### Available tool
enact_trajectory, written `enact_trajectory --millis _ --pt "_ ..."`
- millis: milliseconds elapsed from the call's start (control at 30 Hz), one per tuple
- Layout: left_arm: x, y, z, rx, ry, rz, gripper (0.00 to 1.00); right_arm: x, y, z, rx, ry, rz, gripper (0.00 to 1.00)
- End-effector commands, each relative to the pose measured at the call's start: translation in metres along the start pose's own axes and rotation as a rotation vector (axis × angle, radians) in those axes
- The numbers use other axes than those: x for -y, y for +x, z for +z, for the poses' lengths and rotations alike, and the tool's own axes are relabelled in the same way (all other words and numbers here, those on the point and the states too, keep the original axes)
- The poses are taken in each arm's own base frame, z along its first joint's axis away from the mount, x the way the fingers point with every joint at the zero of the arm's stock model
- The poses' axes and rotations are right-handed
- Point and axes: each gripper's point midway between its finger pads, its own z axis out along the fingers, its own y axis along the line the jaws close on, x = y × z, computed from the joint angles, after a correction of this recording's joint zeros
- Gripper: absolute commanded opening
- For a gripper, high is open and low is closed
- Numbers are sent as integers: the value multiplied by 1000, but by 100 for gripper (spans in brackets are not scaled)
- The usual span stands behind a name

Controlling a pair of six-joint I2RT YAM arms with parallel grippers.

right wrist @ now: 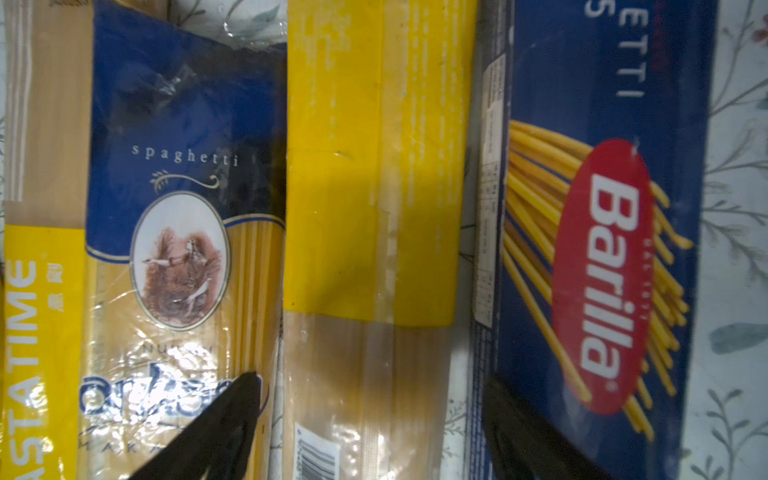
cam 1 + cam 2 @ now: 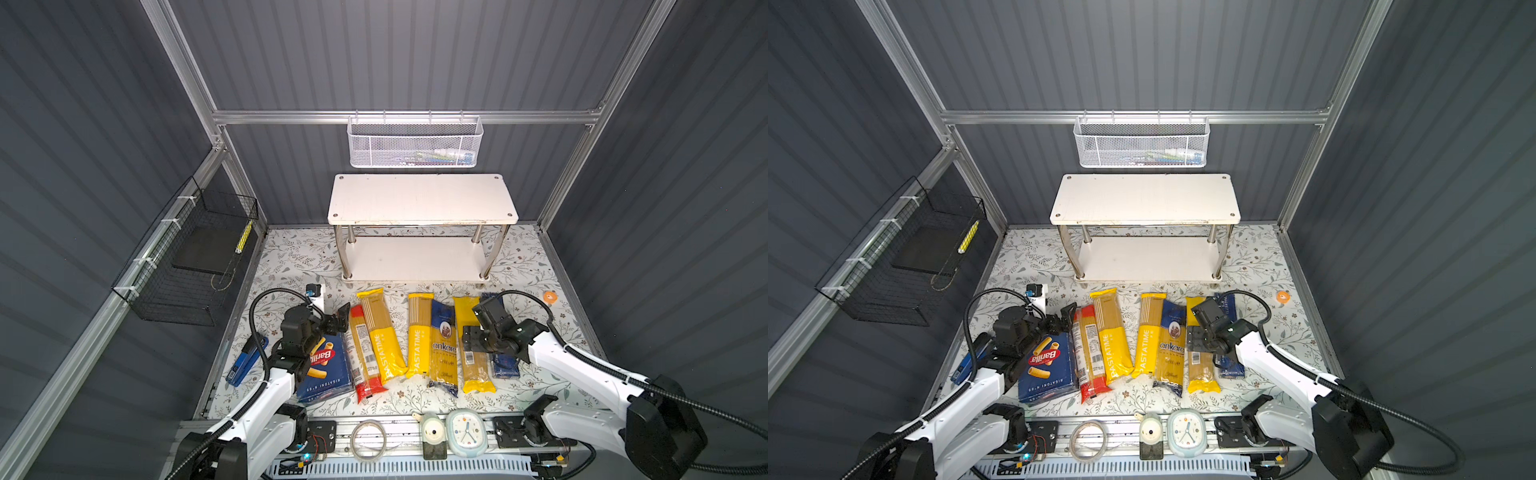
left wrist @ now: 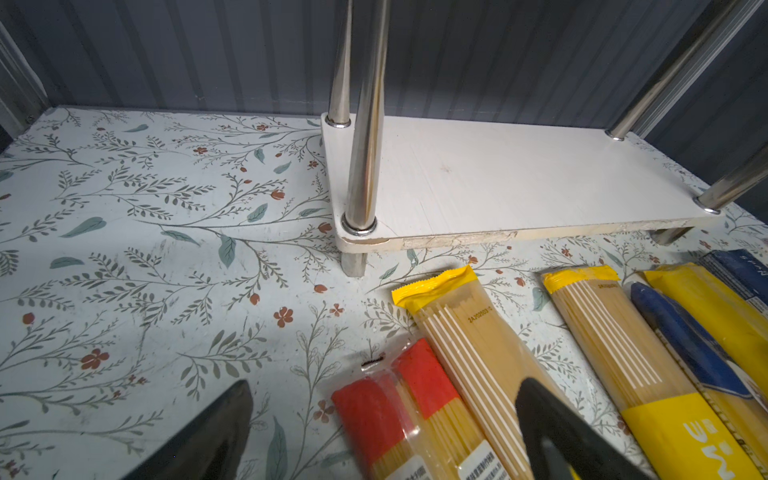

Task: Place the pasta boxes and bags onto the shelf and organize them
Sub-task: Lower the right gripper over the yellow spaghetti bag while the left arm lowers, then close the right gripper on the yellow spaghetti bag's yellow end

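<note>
In a top view the white shelf [image 2: 422,199] stands at centre back. The pasta lies in a row on the floral mat [image 2: 291,257] across the lower middle: wide blue box [image 2: 328,368], red-ended bag [image 2: 365,357], first yellow bag [image 2: 380,332], second yellow bag [image 2: 419,336], dark-blue bag [image 2: 444,345], barcode bag [image 2: 473,370] and narrow blue box [image 2: 508,369]. The left gripper [image 2: 340,319] hangs with jaws apart, gripping nothing, over the wide blue box's far end, while the right gripper [image 1: 374,380], jaws spread wide and gripping nothing, straddles the barcode bag.
</note>
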Motion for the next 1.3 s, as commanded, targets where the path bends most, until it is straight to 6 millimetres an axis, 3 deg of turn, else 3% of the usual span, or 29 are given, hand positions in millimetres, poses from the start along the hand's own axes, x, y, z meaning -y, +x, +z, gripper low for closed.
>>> enact_trajectory --millis 0,1267 --pt "-1 -13 1 27 -15 0 100 3 8 5 -23 16 9 85" --pt "3 -12 6 5 13 9 100 5 31 40 -111 112 5 84"
